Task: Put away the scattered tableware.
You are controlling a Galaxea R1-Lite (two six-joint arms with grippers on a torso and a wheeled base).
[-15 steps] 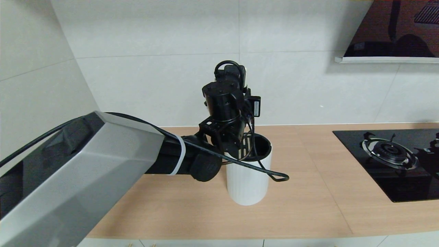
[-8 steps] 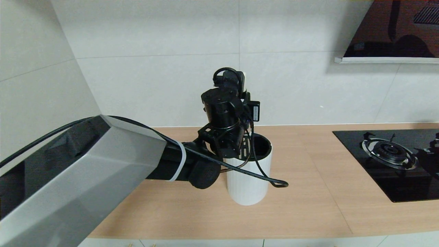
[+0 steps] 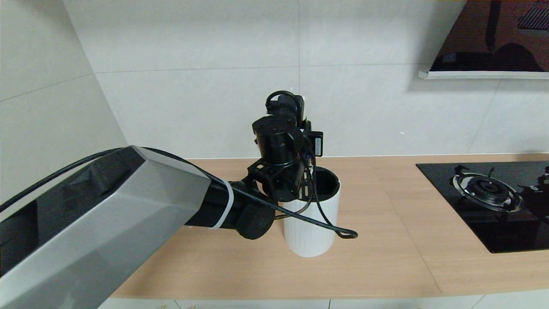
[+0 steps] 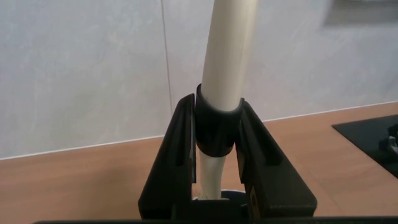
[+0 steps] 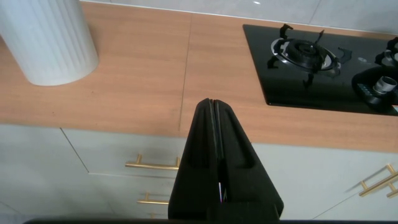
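Left gripper: we see it (image 4: 216,134) clamped on the utensil, one black finger (image 4: 180,155) on each side with no gap left. In the head view it (image 3: 285,189) sits over the left side of the holder's mouth.
Utensil: we make out a cream round handle (image 4: 230,50) with a black collar, and the fingers grip it at that collar. It stands nearly upright with a slight lean. Its lower part runs down past the fingers towards a dark rim. The working end is hidden, so we cannot tell what kind of utensil it is or how deep it sits.
Holder: a white ribbed cylinder (image 3: 309,227) with a dark inside, upright on the counter directly below the left gripper. We also see it (image 5: 46,37) from the right wrist.
Cable: a black loop (image 3: 339,229) hangs from the left arm across the front of the holder.
Right gripper: its fingers (image 5: 214,109) are pressed together and we see nothing between them. It hangs off the counter's front edge, well apart from the holder.
Counter: light wood (image 3: 377,257), running along the tiled wall (image 3: 193,107).
Hob: a black glass hob (image 3: 493,227) set into the counter on the right, well apart from the holder, with a round burner (image 3: 487,191).
Hood: a dark hood (image 3: 493,38) on the wall above the hob.
Cabinet: pale fronts (image 5: 112,162) below the counter, with gold handles (image 5: 152,165).
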